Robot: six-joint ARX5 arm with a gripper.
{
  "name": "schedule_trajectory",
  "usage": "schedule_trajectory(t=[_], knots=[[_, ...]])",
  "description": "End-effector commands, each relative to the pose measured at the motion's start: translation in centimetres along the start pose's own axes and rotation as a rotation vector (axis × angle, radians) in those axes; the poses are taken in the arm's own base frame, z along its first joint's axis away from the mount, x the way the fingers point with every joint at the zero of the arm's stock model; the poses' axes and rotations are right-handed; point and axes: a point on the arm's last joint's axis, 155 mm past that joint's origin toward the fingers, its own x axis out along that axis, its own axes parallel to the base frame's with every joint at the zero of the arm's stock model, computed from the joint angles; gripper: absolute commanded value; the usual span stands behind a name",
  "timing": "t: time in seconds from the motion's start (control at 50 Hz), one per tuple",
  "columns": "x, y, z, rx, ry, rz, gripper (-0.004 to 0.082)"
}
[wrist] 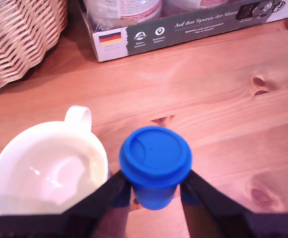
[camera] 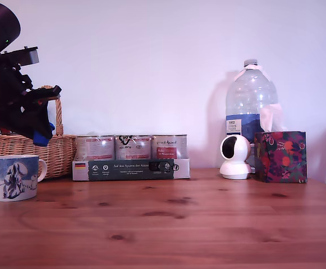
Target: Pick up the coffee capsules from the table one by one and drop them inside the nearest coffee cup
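Mid-carry: hand (wrist: 154,191) clamped on blue capsule (wrist: 155,163), up off the surface (camera: 207,224), just beside the coffee cup (wrist: 47,171). Probably needs a nudge over the rim, then release.

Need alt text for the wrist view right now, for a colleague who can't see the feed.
The end effector grips a blue coffee capsule above the pine table, just beside the open, empty-looking white inside of the coffee cup. Beyond them stand a wicker basket and a cardboard tray of tins.
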Motion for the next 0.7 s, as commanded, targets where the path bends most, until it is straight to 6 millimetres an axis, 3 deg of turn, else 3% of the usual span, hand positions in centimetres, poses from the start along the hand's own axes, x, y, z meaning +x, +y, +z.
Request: schedule_trajectory(t=[0.0,0.46,0.68], knots=[[0.1,-0.2,-0.7,-0.005,0.008,-0.005,0.0178],[-0.1,-0.5,-0.5,-0.005,0.001,-0.023,0.0178],[-1.1,1.2,0.3,-0.028,-0.027,0.007,0.0178]])
